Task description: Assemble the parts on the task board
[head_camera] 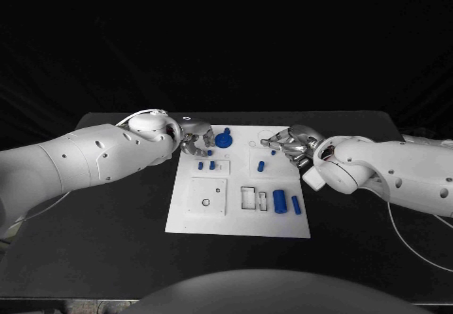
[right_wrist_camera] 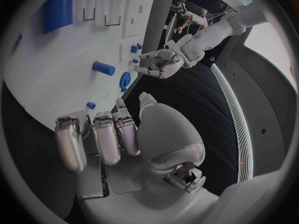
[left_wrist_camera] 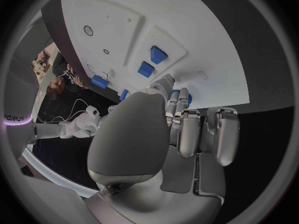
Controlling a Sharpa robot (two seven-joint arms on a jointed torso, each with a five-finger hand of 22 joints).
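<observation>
**A:** Task board (head_camera: pixel 194 219) lies in the middle of the black table (head_camera: pixel 104 248), its long side running away from the robot. In the head view, where are the parts?

**B:** A round blue part (head_camera: pixel 224 139) sits toward 12 o'clock on the board, two small pegs (head_camera: pixel 206 165) stand in a raised block just under it, and two blue cylinders (head_camera: pixel 287 201) lie toward 4 o'clock beside two rectangular slots (head_camera: pixel 254 198). The left hand (head_camera: pixel 196 142) hovers at the board's far left edge, at 9 o'clock from the round part; the right hand (head_camera: pixel 289 142) hangs over the far right corner. I judge both are placed there to reach the far parts.

**A:** Does the left wrist view show a grasp?

**B:** The left hand's fingers (left_wrist_camera: pixel 187 132) curl loosely over the board edge. Something blue shows behind them, but I cannot tell if it is held.

**A:** And the right wrist view?

**B:** The right hand's fingers (right_wrist_camera: pixel 102 137) are curled shut and hold nothing that I can see. A small blue stud (right_wrist_camera: pixel 91 105) lies near them. The near half of the board has open room; the far corners are crowded by both hands.
</observation>
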